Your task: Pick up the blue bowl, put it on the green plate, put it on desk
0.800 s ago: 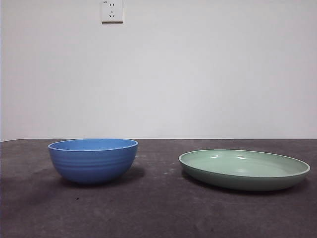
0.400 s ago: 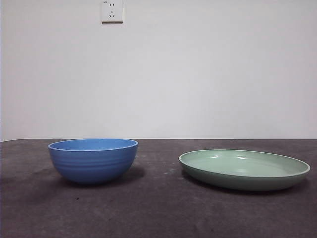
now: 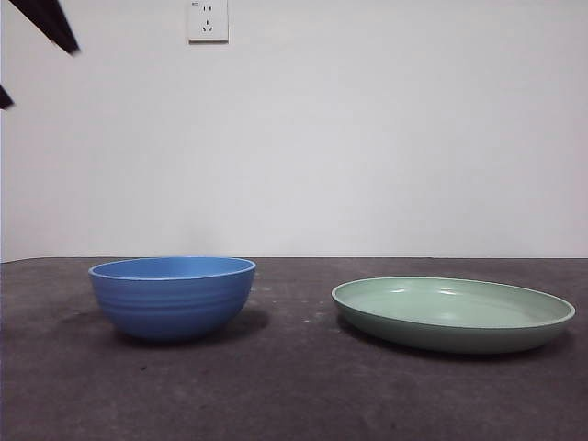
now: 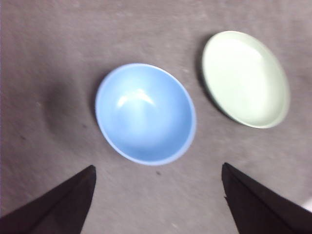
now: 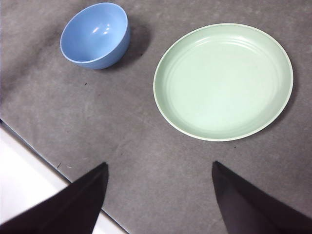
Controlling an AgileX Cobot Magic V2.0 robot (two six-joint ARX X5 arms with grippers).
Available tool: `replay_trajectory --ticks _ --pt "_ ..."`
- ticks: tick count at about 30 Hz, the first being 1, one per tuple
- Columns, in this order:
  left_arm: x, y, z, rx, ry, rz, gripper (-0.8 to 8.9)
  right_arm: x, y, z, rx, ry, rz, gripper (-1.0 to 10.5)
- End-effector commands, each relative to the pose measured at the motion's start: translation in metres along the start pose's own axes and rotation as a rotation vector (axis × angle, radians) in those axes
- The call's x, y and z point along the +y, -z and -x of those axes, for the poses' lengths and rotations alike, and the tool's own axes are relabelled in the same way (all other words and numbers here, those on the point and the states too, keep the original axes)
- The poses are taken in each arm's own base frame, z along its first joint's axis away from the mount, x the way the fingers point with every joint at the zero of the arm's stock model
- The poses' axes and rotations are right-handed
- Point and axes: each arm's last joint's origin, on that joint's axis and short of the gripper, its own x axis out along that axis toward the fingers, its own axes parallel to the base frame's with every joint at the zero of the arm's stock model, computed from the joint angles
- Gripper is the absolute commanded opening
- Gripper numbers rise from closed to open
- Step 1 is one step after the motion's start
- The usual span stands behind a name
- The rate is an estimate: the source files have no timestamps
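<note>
In the front view, I am looking level across the desk. The blue bowl is sitting upright on it, and the green plate is lying flat well apart from the bowl, with bare desk between them. Neither one is touching a gripper. A black tip is showing at the top corner of this view on the bowl's side; I am judging it to be the left arm, since that arm's camera is looking down on the bowl.

In the left wrist view, I am seeing the left gripper hanging high above the bowl with its two black jaws spread wide and nothing between them. The bowl is empty and sitting almost under the gap. The plate is lying just beyond it.

In the right wrist view, the right gripper is waiting over the desk near its front edge, jaws also spread and empty. The plate is lying nearest it, and the bowl is sitting farther off.

I am judging this to be the approach for the first step: picking up the bowl, which is not yet grasped. The next move is calling for lowering the left gripper so one jaw is going inside the rim and one outside, then closing on the bowl's wall.
</note>
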Motion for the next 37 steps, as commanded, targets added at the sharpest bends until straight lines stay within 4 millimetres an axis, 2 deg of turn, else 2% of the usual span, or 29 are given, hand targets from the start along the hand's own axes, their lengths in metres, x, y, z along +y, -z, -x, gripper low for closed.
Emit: replay_trajectory --ticks 1,9,16,22,30,34,37 --pt "-0.001 -0.016 -0.016 0.018 -0.054 -0.023 4.06 0.002 -0.005 0.003 -0.021 -0.001 0.007 3.4" --pt "0.007 -0.033 -0.076 0.075 -0.153 -0.062 4.05 0.002 -0.005 0.003 -0.025 -0.001 0.006 3.4" --pt "0.02 -0.032 -0.121 0.158 -0.194 -0.052 4.05 0.002 -0.005 0.003 -0.025 -0.001 0.004 3.4" --pt "0.029 -0.028 -0.149 0.215 -0.198 -0.04 4.04 0.002 -0.006 0.003 -0.03 0.0 0.006 3.4" --pt "0.033 -0.023 -0.165 0.255 -0.204 -0.005 3.94 0.001 -0.007 0.003 -0.04 0.001 0.012 3.4" --pt "0.033 -0.022 -0.165 0.26 -0.23 0.008 2.67 0.001 -0.007 0.003 -0.04 0.001 0.012 3.4" --pt "0.033 -0.02 -0.166 0.282 -0.238 0.036 2.4 0.001 -0.007 0.003 -0.04 0.001 0.012 3.4"
